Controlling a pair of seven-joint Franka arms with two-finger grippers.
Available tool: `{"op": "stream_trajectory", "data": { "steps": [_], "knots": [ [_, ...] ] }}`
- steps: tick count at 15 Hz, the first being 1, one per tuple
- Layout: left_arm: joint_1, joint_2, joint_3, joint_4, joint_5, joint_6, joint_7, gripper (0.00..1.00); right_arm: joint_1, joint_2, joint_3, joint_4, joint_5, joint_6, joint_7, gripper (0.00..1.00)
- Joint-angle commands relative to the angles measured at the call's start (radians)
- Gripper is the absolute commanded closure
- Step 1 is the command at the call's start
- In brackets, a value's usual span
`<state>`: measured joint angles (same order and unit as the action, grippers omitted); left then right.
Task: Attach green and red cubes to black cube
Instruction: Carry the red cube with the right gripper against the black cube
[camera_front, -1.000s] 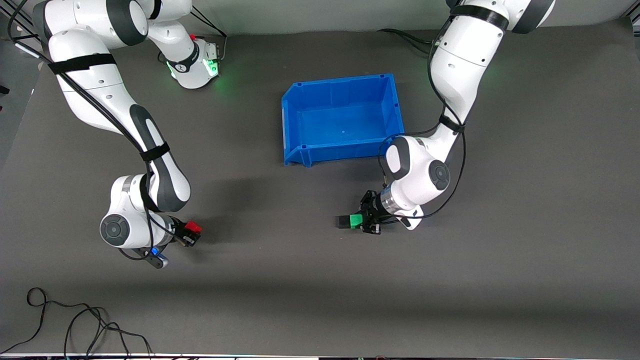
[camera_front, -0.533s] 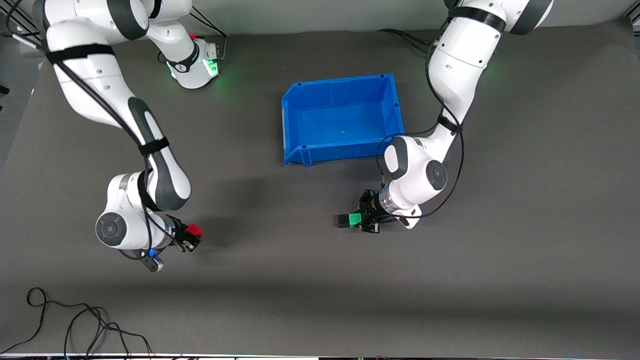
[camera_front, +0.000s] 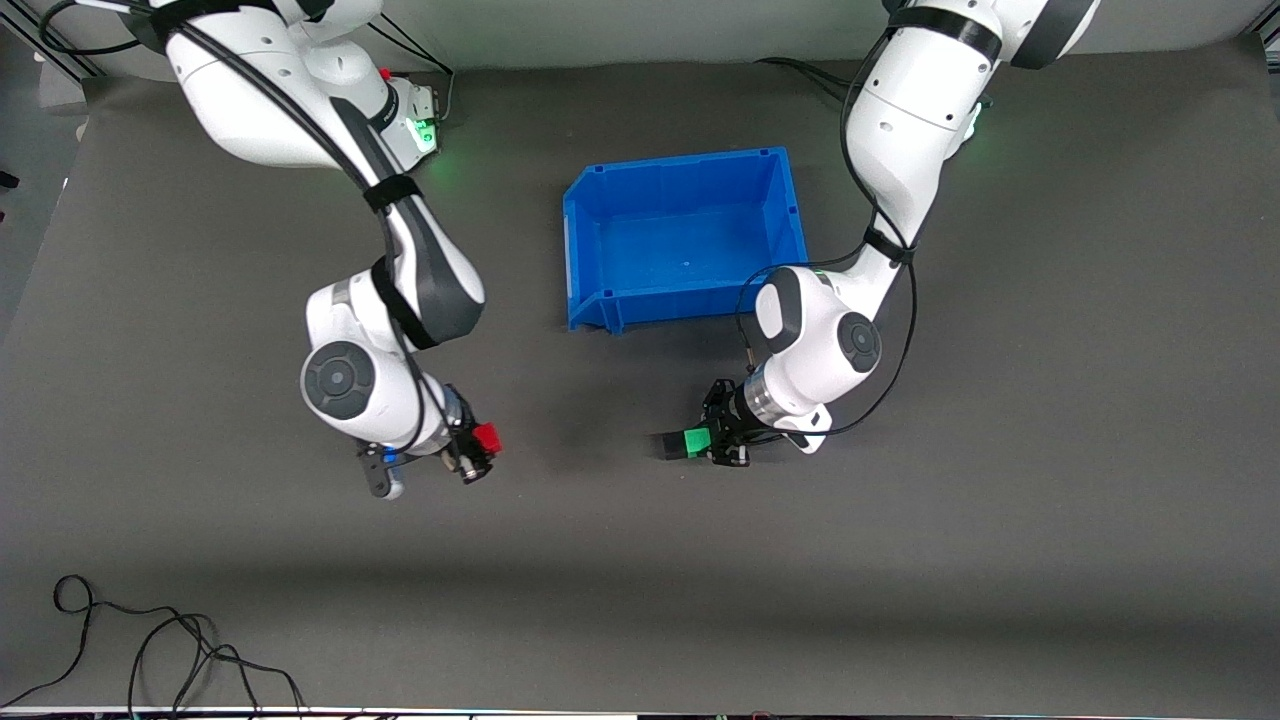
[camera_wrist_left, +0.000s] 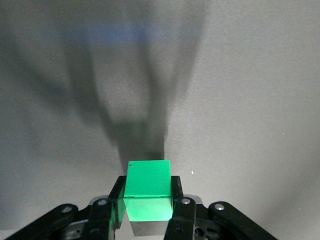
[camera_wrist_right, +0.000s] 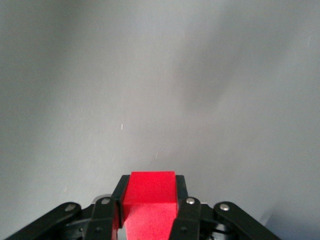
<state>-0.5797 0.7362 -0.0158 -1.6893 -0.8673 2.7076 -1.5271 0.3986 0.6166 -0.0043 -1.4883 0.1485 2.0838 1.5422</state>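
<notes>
Probably a robotics lab: two Franka arms (camera_front: 400, 270) over a dark-matted table (camera_front: 1050, 450), cables (camera_front: 150, 640) trailing.

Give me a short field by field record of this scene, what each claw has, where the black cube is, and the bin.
left claw: shut on the green cube, over the table nearer the camera than the blue bin
black cube: touching the green cube's face toward the right arm's end
right claw: shut on the red cube, apart from the other two cubes
blue bin: no cubes in it
table: dark mat
</notes>
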Motion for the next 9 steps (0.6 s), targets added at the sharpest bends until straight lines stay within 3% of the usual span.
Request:
{"op": "stream_trajectory", "data": {
  "steps": [1,6,9],
  "knots": [
    [-0.023,0.017,0.017,0.017,-0.004,0.012,-0.025,0.84,0.055,0.193,-0.011,0.204,0.109,0.024,0.113,0.74],
    [-0.025,0.019,0.017,0.017,-0.001,0.012,-0.025,0.83,0.117,0.339,-0.011,0.315,0.118,0.200,0.300,0.74],
    [-0.025,0.019,0.017,0.017,0.001,0.012,-0.025,0.83,0.161,0.408,-0.010,0.361,0.118,0.236,0.367,0.76]
  ]
}}
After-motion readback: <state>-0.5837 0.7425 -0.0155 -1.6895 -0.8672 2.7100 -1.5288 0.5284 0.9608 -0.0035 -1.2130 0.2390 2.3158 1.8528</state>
